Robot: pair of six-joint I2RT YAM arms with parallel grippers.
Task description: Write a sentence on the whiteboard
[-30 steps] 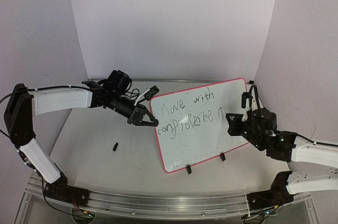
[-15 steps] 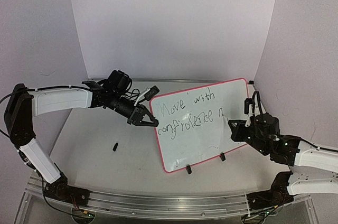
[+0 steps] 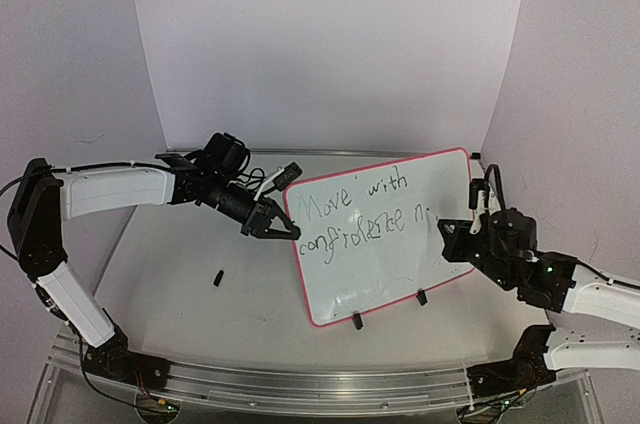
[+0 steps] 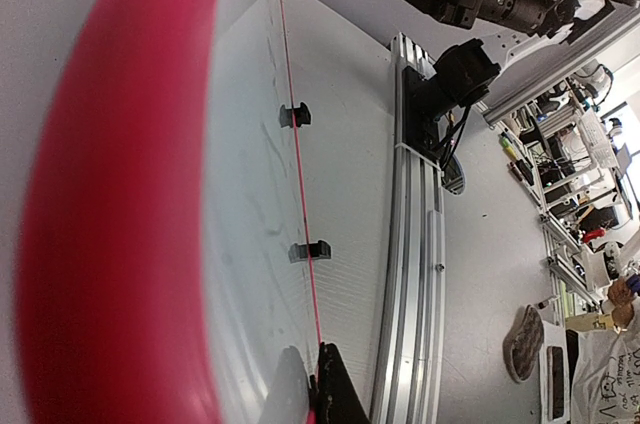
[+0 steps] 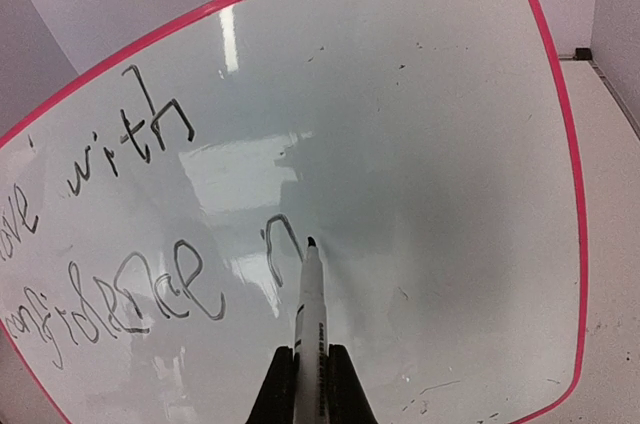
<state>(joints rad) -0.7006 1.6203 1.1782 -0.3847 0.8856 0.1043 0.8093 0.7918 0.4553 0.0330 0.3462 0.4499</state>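
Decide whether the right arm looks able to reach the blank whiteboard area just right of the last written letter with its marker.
Probably yes. The right pincer holds the marker with its tip beside the last letter, and the whiteboard beyond it is bare, with nothing between.

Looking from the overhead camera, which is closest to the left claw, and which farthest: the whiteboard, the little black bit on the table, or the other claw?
1. Whiteboard: the left gripper grips its left rim.
2. Black bit: on the table, toward the arm bases.
3. Right gripper: at the board's right side.
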